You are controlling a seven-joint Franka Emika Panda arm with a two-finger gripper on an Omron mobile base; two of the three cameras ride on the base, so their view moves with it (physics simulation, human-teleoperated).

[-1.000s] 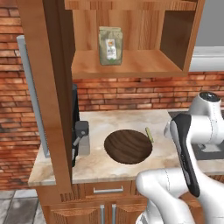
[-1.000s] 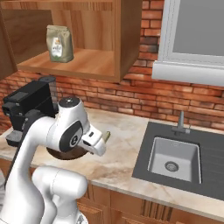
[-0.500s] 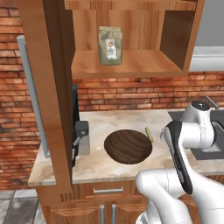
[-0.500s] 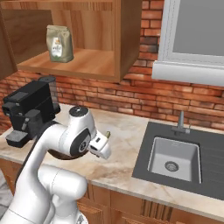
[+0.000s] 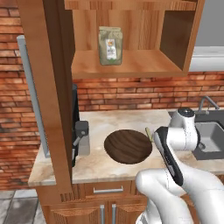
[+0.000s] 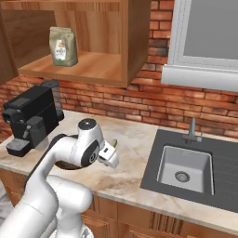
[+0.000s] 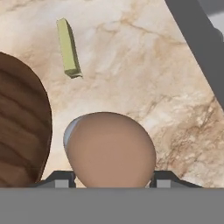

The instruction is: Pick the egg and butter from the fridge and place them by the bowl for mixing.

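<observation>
The egg (image 7: 110, 149) is sitting between the two fingertips (image 7: 59, 180) of the gripper (image 7: 109, 181), jaws partway open and clamped on its sides, egg filling the gap. Beyond the fingers, up and left in the hand view, the butter (image 7: 68, 48) is lying flat on the marble counter (image 7: 144, 78), apart from the egg. Just left of the fingers the bowl (image 7: 19, 127) rim is curving in, near the egg, contact not clear. To the fingers' upper right the dark sink (image 7: 197, 48) edge is cutting across. In the base views the gripper (image 6: 109, 155) is hovering over the counter between bowl (image 5: 128, 146) and sink (image 6: 186, 169); butter (image 5: 148, 133) is lying beside the bowl's right rim. A coffee machine (image 6: 30, 118) is standing further left, a bag (image 5: 110, 45) sitting on the shelf (image 5: 127, 65) above.
</observation>
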